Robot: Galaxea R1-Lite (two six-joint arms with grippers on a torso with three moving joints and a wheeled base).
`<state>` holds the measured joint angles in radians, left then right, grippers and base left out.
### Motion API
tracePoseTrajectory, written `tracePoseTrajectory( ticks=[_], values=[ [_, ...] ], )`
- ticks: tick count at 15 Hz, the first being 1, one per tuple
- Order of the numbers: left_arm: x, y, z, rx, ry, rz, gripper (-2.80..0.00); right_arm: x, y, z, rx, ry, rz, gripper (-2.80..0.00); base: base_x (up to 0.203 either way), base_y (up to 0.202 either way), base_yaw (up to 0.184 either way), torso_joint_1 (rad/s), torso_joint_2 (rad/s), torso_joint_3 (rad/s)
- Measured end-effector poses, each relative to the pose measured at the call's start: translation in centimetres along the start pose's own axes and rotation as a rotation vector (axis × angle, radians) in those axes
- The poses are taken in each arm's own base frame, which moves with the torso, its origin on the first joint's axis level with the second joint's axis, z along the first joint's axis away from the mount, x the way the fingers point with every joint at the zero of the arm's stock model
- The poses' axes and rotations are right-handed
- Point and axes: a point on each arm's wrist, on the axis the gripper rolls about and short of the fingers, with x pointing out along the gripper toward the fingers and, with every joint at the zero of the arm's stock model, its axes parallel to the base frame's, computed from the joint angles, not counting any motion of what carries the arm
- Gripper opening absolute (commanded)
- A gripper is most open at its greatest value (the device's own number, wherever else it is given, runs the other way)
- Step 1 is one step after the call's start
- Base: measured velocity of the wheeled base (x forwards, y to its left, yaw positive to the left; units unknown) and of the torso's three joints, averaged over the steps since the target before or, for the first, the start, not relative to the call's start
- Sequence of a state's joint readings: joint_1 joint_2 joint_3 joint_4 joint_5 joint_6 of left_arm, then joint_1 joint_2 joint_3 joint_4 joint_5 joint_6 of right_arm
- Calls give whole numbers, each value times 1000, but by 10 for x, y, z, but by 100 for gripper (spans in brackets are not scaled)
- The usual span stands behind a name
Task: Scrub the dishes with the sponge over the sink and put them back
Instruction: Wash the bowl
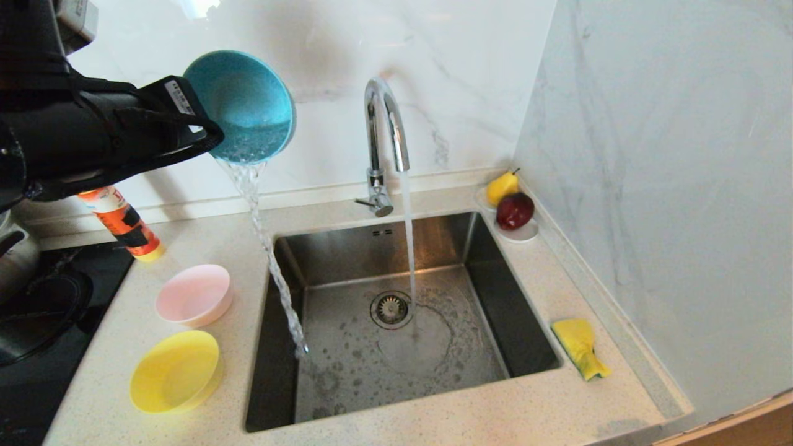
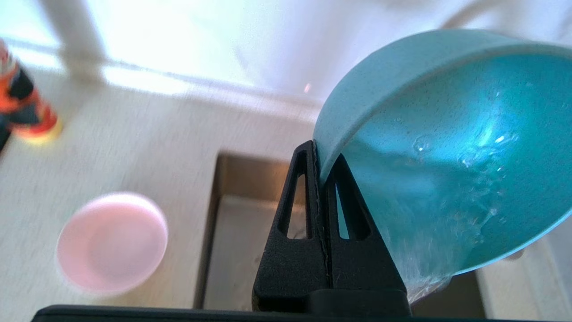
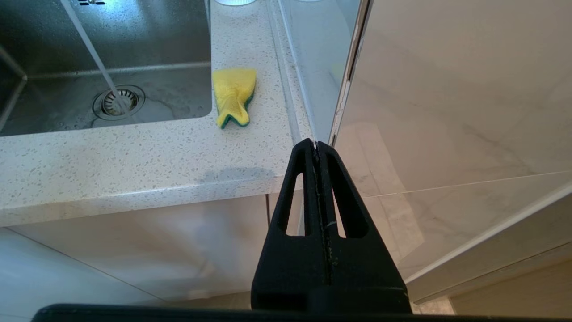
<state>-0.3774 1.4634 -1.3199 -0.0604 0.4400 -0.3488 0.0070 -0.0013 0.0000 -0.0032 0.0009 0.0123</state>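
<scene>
My left gripper [image 1: 201, 127] is shut on the rim of the light blue bowl [image 1: 245, 105], held tilted high above the sink's left edge; water pours from it into the sink [image 1: 396, 322]. The left wrist view shows the blue bowl [image 2: 447, 147] pinched between the fingers of the left gripper [image 2: 319, 152]. The pink bowl [image 1: 193, 295] and yellow bowl [image 1: 175, 370] sit on the counter left of the sink. The sponge [image 1: 580, 347] lies on the counter right of the sink. My right gripper [image 3: 316, 145] is shut on nothing, parked below the counter's front edge, short of the sponge [image 3: 233, 96].
The tap [image 1: 385, 133] runs a stream onto the basin near the drain [image 1: 391, 308]. An orange bottle [image 1: 127, 224] stands at the back left by a black hob [image 1: 37, 347]. A white saucer [image 1: 523, 233] with a pear and red fruit sits at the back right.
</scene>
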Motion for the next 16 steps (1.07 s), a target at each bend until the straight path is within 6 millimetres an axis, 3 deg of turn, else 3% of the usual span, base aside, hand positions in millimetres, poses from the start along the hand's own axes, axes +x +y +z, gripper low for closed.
tracePoseTrajectory(
  ticks=[6, 16],
  values=[
    [-20, 6, 7, 15, -219, -145, -280, 0, 0, 0, 0, 0, 1, -280, 0, 0, 0, 0, 0, 0],
    [-52, 21, 7, 11, -375, -305, -280, 0, 0, 0, 0, 0, 0, -280, 0, 0, 0, 0, 0, 0]
  ],
)
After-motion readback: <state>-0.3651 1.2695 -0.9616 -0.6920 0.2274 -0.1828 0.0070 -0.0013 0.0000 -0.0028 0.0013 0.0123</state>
